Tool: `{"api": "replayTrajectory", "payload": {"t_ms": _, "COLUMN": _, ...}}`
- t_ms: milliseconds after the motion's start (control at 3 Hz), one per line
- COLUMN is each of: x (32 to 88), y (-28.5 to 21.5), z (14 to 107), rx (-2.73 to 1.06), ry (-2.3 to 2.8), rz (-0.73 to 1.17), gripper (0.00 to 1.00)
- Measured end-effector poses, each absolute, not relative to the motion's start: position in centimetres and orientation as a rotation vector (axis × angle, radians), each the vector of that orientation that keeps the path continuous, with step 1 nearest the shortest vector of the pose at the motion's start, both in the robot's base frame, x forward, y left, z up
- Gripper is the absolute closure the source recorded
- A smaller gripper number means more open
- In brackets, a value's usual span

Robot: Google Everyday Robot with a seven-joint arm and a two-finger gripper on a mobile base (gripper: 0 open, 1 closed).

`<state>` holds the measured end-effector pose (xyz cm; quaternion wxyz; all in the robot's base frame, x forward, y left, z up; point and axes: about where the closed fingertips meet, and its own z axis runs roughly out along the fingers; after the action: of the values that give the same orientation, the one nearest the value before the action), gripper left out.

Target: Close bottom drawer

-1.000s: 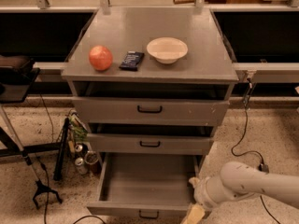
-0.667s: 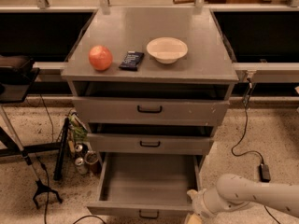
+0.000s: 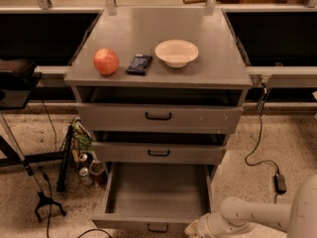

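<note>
The bottom drawer (image 3: 157, 191) is pulled far out of the grey cabinet, a deep empty tray with a low front panel and a small black handle (image 3: 157, 227) at the frame's lower edge. The middle drawer (image 3: 158, 152) and the wide top drawer (image 3: 158, 116) above it stand slightly out. My arm (image 3: 257, 214) comes in from the lower right. The gripper (image 3: 194, 229) is at the bottom edge, at the bottom drawer's front right corner, and is mostly cut off by the frame.
On the cabinet top (image 3: 218, 58) lie a red apple (image 3: 106, 61), a dark snack packet (image 3: 139, 63) and a white bowl (image 3: 177, 52). Cans and a bag (image 3: 85, 155) sit on the floor left of the cabinet, beside a black stand (image 3: 44, 202). A cable with adapter (image 3: 280, 182) lies right.
My arm has swung left and down. The gripper has gone from right of the drawer's side to its front right corner, lower in the frame. The drawer has not visibly moved.
</note>
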<state>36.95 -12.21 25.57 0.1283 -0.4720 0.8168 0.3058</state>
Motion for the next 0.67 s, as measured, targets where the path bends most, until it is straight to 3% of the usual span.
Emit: {"api": "replayTrajectory", "payload": {"t_ms": 667, "x": 38.2, "y": -11.0, "z": 17.9, "rx": -1.278, "ry": 2.426, "rz": 1.008, "gripper": 0.89}}
